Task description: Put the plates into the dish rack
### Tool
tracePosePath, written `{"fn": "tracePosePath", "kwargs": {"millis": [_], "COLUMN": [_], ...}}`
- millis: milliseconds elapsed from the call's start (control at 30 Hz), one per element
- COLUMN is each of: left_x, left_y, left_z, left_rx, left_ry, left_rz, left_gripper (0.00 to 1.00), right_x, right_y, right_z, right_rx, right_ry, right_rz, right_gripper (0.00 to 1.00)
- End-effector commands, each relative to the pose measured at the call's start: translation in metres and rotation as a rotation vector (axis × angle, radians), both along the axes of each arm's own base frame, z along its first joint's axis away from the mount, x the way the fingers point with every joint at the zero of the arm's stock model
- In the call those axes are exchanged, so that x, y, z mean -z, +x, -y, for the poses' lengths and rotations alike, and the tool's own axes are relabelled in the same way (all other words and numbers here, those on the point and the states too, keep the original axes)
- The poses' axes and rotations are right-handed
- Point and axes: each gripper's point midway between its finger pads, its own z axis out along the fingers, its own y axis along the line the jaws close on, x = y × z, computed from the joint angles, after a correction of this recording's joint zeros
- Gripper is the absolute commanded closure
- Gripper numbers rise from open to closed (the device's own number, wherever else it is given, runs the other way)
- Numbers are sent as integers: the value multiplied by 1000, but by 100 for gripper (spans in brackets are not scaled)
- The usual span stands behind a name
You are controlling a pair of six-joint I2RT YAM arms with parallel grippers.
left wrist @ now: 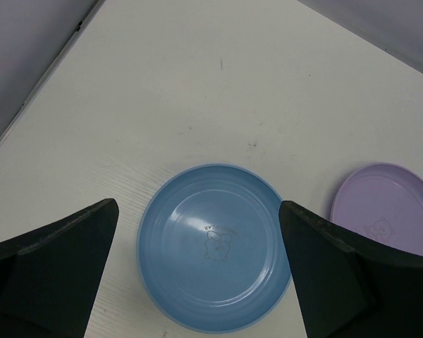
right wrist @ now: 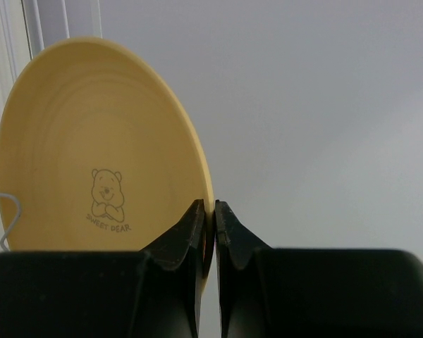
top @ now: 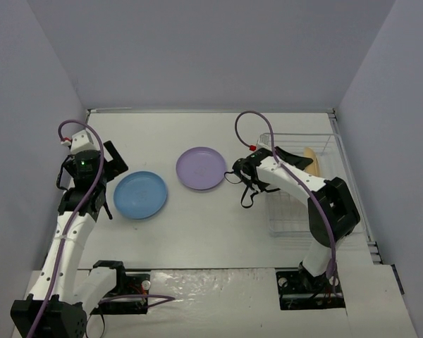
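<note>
The wire dish rack stands at the right, the orange-yellow plate upright at its far end with the right gripper pinched shut on its rim. The blue plate and lavender plate lie flat on the table, the left gripper spread wide above the blue. Shallow matte plastic with a bear print: light, stiff, slickish I'd guess, best taken by the rim.

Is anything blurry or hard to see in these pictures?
Top external: soft even light, weak shadows, but the white wire dish rack nearly vanishes against the white table. Left wrist: blue plate sharp, fingers dark. Right wrist: bear print on orange-yellow plate crisp.
</note>
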Motion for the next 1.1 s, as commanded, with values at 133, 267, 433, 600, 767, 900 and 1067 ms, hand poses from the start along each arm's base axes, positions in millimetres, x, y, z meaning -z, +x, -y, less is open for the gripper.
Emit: {"fn": "tracePosePath", "kwargs": {"millis": [133,267,433,600,767,900,1067], "left_x": [-38,-38,-38,-40,-39,-38,-38], "left_y": [12,12,9,9,10,11,11], "left_z": [-3,-4,-7,-8,-9,-7,-7], "left_rx": [-12,-16,-32,-36,-41,-33,-33], "left_ry": [6,9,17,21,20,17,15], "left_rz": [113,111,113,118,116,112,113], "left_gripper": [3,3,3,3,3,3,3], "right_x": [-55,-63,-50,-29,-10,-13,-45], "right_y": [1,5,7,0,-11,-12,-4], "right_z": [-7,-11,-12,-14,-9,-10,-14], "right_rx": [-54,-53,-50,-67,-63,-61,-94], "right_ry": [-189,-210,-214,-145,-58,2,-8], "right_rz": [50,53,-8,-45,-56,0,197], "right_gripper": [87,85,86,89,100,100,100]}}
